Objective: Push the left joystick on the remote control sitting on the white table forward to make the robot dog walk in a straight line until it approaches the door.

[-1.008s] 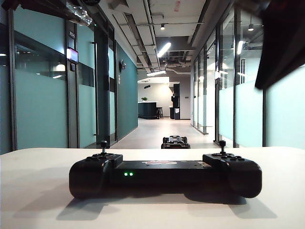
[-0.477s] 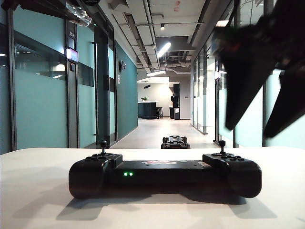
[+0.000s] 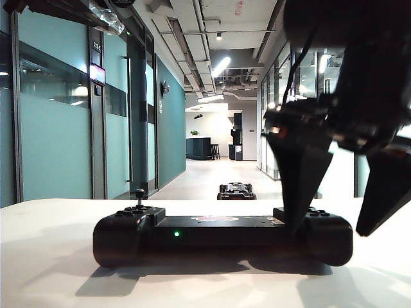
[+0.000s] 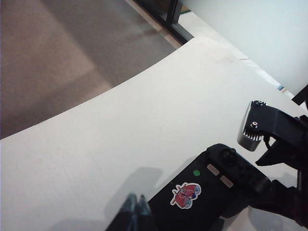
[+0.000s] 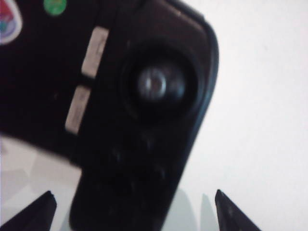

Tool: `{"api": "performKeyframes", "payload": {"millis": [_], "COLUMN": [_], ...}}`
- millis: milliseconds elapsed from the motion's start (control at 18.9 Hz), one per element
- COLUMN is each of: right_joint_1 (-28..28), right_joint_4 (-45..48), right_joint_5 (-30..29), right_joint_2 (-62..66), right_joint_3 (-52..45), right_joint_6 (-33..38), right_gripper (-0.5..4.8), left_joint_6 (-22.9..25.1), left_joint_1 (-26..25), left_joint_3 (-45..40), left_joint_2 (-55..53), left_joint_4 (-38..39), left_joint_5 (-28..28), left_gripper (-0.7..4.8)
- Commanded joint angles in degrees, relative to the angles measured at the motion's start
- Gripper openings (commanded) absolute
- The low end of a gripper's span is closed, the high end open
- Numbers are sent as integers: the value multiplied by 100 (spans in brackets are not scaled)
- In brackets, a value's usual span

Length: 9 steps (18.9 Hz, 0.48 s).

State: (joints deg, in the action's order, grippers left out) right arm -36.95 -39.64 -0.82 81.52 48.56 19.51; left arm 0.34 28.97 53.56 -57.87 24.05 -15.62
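Note:
The black remote control [image 3: 221,234] lies on the white table [image 3: 51,269]. Its left joystick [image 3: 139,194] stands upright and untouched at the left end. My right gripper [image 3: 331,228] hangs open over the opposite end, one finger in front of the right stick and hiding it. In the right wrist view that right stick [image 5: 156,84] lies ahead of the spread fingertips [image 5: 233,216] of the right gripper [image 5: 134,214]. My left gripper [image 4: 135,206] is shut, empty, raised high above the table. The robot dog [image 3: 236,190] stands on the corridor floor beyond the table.
A long corridor with teal glass walls [image 3: 58,141] and dark door frames [image 3: 138,122] runs away behind the table. The table's far edge [image 4: 110,91] drops to the brown floor. A heart sticker [image 4: 185,193] marks the controller's middle.
The right gripper has come down from the upper right and opened wide over the controller's right end. The controller and robot dog have not moved; one green light shows instead of two.

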Motion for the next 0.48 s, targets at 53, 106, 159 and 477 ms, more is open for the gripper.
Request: {"api": "performKeyframes", "payload": {"millis": [53,106,159,477], "right_joint_1": [0,2,0,0], "right_joint_4": [264,295,352,481], "right_joint_5": [24,24,9,-175], "right_joint_2": [127,177,229,354], "right_joint_3": [24,24,24,24], "right_joint_6": [-2,-2,-2,-2], "right_gripper": [459,458,458,430], "left_joint_6": [13,15,15,13], "left_joint_1": [2,2,2,2], "left_joint_3": [28,28,28,28], "left_joint_2": [15,15,15,13], "left_joint_4": [-55,-55,-55,-55], "left_joint_5": [-31,-31,-31,-31], "left_gripper": [-5,-5,-5,-5]}}
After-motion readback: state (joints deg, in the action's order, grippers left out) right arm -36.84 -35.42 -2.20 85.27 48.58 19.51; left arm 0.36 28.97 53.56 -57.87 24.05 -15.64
